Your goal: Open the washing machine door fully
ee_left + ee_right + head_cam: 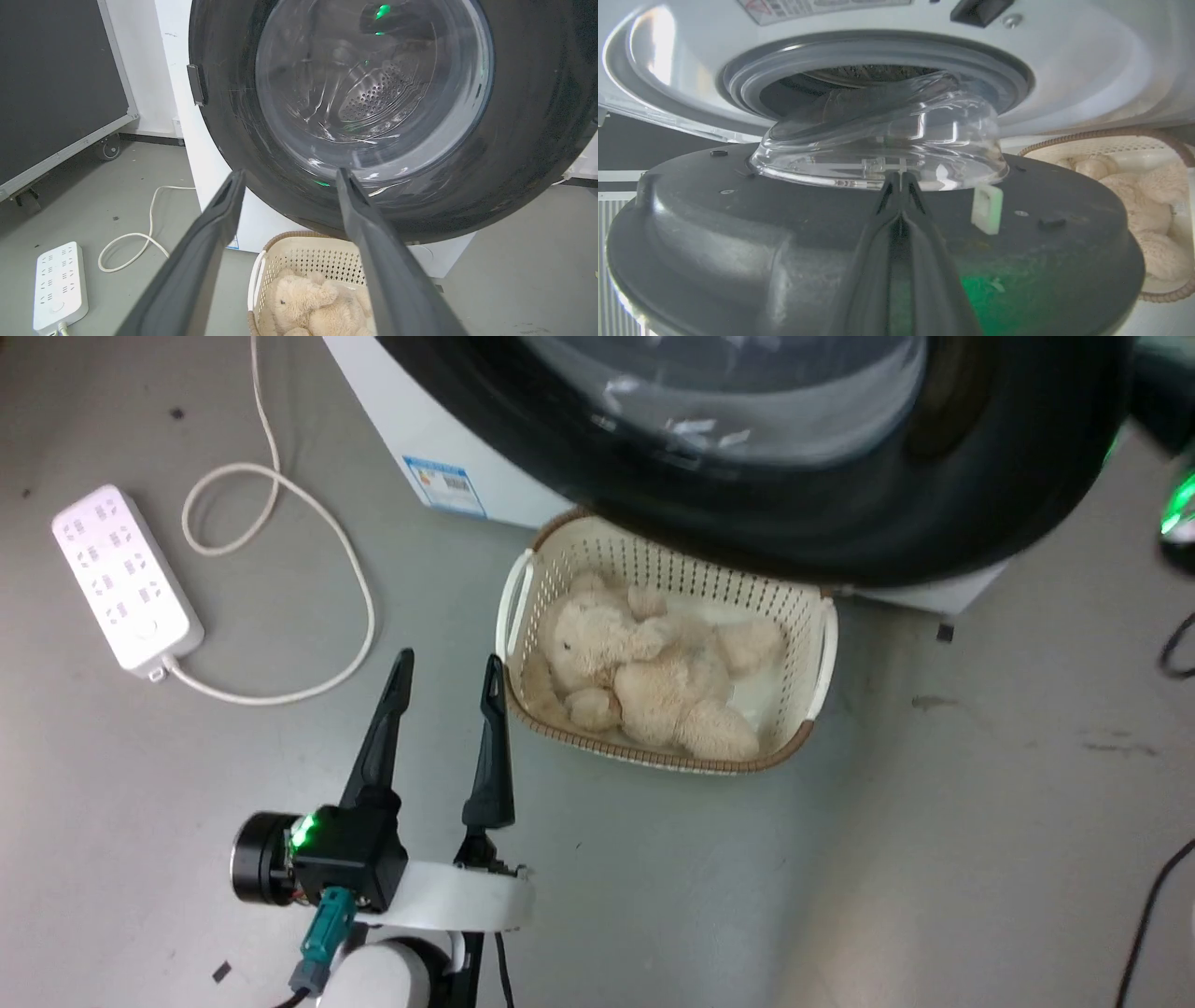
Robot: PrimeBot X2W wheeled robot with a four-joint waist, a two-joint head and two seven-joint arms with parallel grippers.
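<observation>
Two grippers, and nearer by far the right gripper (901, 179): fingers pressed together on nothing, tips right at the foot of the glass bowl on the inner face of the washing machine door (738, 224), the washing machine (1064, 60) and its grey gasket just beyond those tips; door ajar, standing partway off the front. Left gripper (448, 663) spread wide and empty, door's glossy outer face ahead of and above it, well apart, laundry basket (516, 588) just ahead to its right; probably calls for pushing the inner face outward, away from the machine
</observation>
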